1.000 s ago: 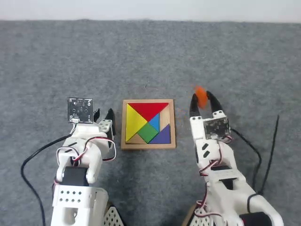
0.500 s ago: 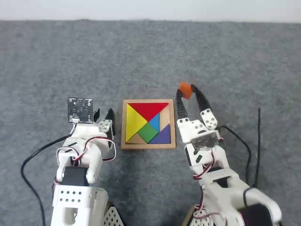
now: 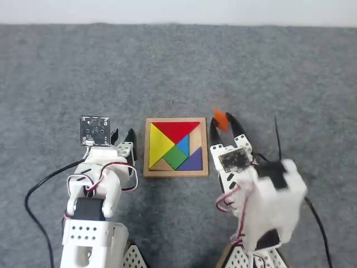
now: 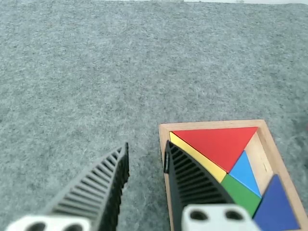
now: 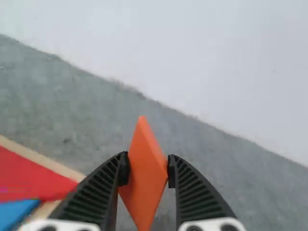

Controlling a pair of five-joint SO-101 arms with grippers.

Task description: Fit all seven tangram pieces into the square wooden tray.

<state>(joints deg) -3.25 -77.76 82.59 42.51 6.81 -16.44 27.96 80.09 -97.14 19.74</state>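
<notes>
The square wooden tray (image 3: 204, 146) lies between the two arms and holds red, yellow, blue, green and purple pieces; bare wood shows along its right side and at its lower left. My right gripper (image 3: 223, 126) hangs just past the tray's upper right corner, shut on an orange piece (image 3: 221, 119), which stands edge-up between the fingers (image 5: 145, 169). My left gripper (image 3: 122, 137) hangs open above the carpet beside the tray's left edge (image 4: 164, 144), with nothing between its fingers (image 4: 144, 161).
Grey carpet (image 3: 178, 67) covers the table on all sides of the tray. Black cables trail near both arm bases (image 3: 39, 190). A pale wall (image 5: 192, 57) stands beyond the carpet's far edge.
The right arm has swung left and drawn back toward the tray's upper right corner, carrying the orange piece. The left arm has not moved.
</notes>
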